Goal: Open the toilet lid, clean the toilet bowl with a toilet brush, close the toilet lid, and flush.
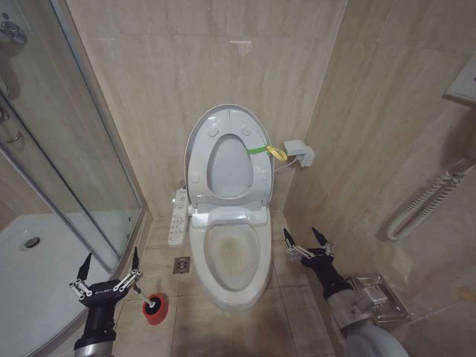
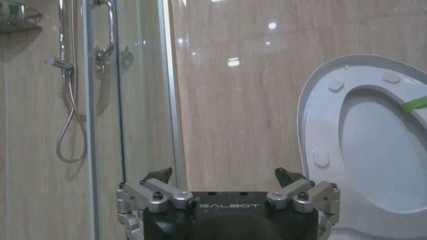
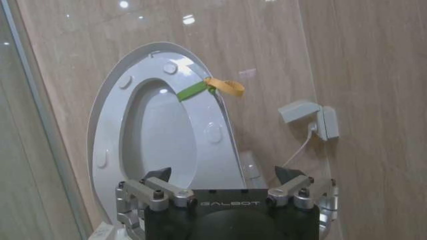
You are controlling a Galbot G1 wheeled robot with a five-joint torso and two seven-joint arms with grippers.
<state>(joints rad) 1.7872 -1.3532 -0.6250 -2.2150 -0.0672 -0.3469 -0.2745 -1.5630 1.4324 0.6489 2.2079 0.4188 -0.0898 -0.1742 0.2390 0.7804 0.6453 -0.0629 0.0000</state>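
Toilet lid stood upright against the tiled wall, glossy white plastic oval, round bumpers on its underside, green band with a yellow loop at its edge. Ring seat looked raised with it, cannot tell for sure. Just below the lid, the toilet bowl lay exposed: white ceramic oval, yellowish stains inside. Long white control panel hung along the bowl's side. Red round cup holder sat on the floor tiles near the bowl's front, a white stub in it, probably the toilet brush. Left gripper hovered just beside that cup, thin black pointed fingers spread wide, empty. Right gripper hovered on the bowl's other side, fingers also wide, holding nothing. Curved glass shower door stood farther out past the left gripper.
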